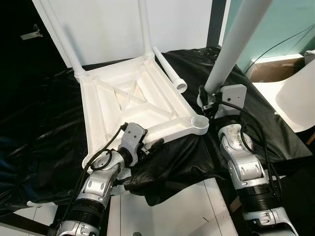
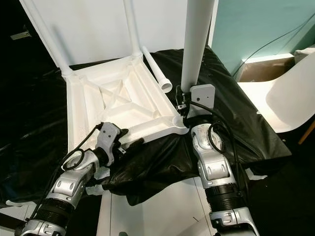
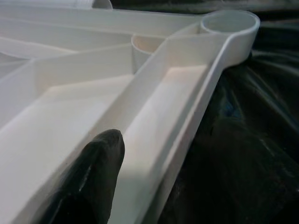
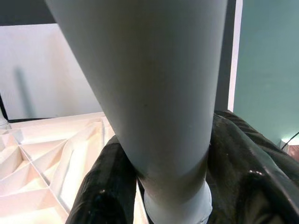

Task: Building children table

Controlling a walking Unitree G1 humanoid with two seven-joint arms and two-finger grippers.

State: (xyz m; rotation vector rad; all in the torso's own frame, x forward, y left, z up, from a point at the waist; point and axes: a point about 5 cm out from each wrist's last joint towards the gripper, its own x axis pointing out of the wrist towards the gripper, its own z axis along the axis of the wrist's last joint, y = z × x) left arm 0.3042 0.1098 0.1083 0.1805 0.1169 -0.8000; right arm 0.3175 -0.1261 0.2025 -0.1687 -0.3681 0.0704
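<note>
Right gripper (image 1: 205, 97): we clamp the upright table leg (image 1: 236, 42) at centre right.
Left gripper (image 1: 153, 145): we hold the open fingers at the tabletop (image 1: 133, 98) rim, lower centre.
Left wrist view: empty corner socket (image 3: 230, 22), upper right.

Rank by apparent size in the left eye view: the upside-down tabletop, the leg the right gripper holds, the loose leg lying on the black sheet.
1. Upside-down tabletop, clearly largest.
2. Held leg, gripped by the right gripper; nearness to the camera inflates it.
3. Loose leg, smallest; both legs may truly match.
</note>
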